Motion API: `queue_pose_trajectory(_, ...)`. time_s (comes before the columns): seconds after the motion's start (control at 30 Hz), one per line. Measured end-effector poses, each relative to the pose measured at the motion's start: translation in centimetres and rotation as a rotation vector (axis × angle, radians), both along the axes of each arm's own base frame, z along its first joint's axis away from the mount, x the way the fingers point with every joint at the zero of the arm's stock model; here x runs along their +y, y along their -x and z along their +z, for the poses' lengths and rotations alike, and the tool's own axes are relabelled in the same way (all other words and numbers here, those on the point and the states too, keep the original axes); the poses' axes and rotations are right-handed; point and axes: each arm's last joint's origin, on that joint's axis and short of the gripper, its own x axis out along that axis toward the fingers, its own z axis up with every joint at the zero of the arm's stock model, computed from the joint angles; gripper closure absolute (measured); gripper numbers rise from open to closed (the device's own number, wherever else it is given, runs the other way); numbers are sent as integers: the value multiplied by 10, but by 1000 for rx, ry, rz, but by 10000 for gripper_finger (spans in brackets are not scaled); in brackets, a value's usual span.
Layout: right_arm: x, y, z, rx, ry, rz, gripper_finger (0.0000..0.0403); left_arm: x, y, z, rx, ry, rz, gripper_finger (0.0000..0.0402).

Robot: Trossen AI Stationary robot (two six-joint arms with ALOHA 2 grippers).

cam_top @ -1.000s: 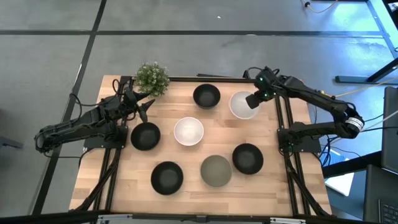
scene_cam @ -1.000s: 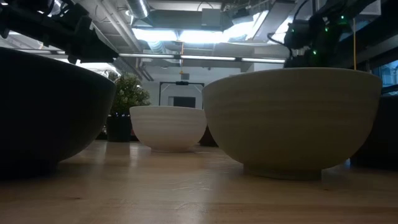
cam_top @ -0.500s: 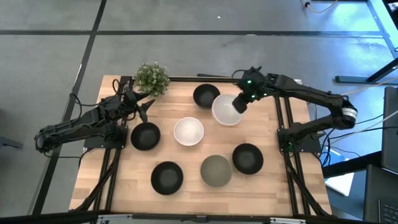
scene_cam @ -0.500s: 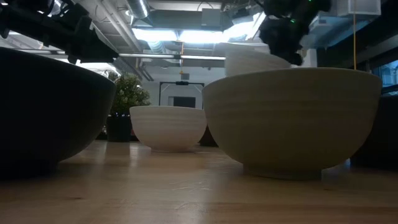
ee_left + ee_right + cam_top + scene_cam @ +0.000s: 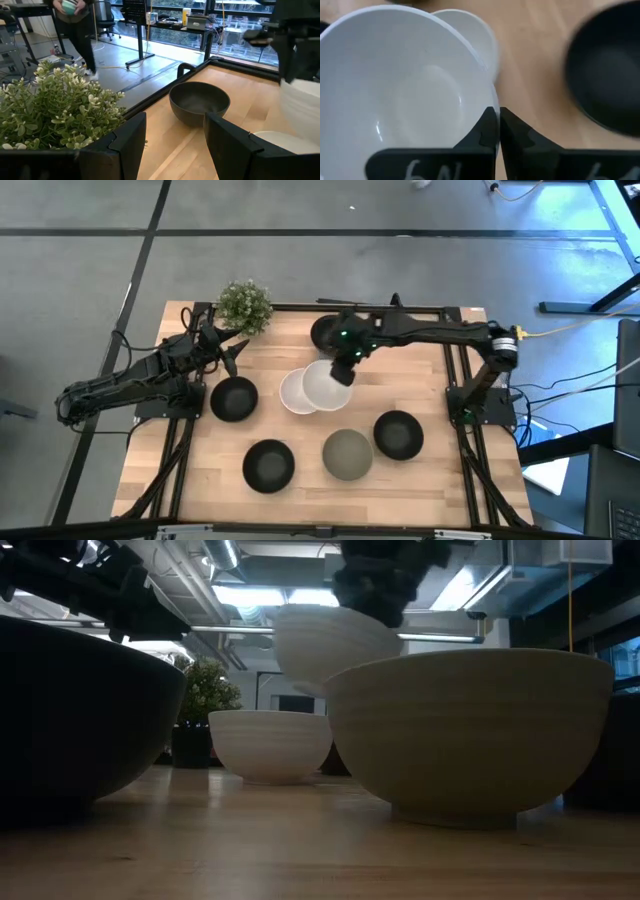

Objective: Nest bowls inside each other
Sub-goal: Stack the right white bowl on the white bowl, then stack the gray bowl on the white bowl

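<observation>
My right gripper (image 5: 344, 368) is shut on a white bowl (image 5: 328, 386) at mid-table. That bowl hangs partly over a second white bowl (image 5: 296, 392), which stands on its foot on the table. In the low view the held bowl (image 5: 325, 645) is above the standing one (image 5: 270, 745). Black bowls stand at the far middle (image 5: 326, 332), left (image 5: 234, 398), near left (image 5: 268, 465) and right (image 5: 398, 434). A grey-olive bowl (image 5: 347, 454) stands near the front. My left gripper (image 5: 232, 352) is open and empty beside the plant. My right gripper pinches the held white bowl's rim (image 5: 489, 102) on the side toward the table's right. One finger is inside the bowl and one outside. The fingers come from above. The bowl is lifted clear of the table, slightly tilted, its mouth up.
A small green potted plant (image 5: 244, 305) stands at the far left corner, close to my left gripper (image 5: 175, 150). The far black bowl (image 5: 199, 102) lies just ahead of that gripper. A person stands in the room beyond the table (image 5: 75, 20).
My right gripper has carried the white bowl from the table's far right toward the left and near side. The bowl has stayed lifted clear and now hangs partly over the standing white bowl.
</observation>
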Motion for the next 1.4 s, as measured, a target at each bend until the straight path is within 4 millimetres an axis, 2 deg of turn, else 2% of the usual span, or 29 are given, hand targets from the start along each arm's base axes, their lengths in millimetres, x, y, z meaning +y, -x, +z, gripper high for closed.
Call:
queue_pose_trajectory(0.23, 6, -44, -10, -17, 2, 79, 395, 0, 0, 0, -2, 1, 0, 208)
queue_pose_trajectory(0.4, 3, -58, -26, 10, 11, 102, 395, 0, 0, 0, -1, 2, 0, 208)
queue_pose_trajectory(0.5, 2, -61, -34, 29, 32, 107, 394, 0, 0, 0, -1, 2, 0, 208)
queue_pose_trajectory(0.77, -2, -63, -33, 17, 86, 69, 355, 0, 0, 0, 0, 1, -1, 208)
queue_pose_trajectory(1.13, -4, -63, -32, 13, 116, 107, 336, 0, 0, 0, 1, 0, -1, 208)
queue_pose_trajectory(1.23, -9, -61, -33, 23, 116, 101, 313, 0, 0, 0, 1, 0, 0, 208)
queue_pose_trajectory(1.4, -24, -52, -35, 86, 110, 88, 246, 0, 0, 0, 1, -1, -1, 208)
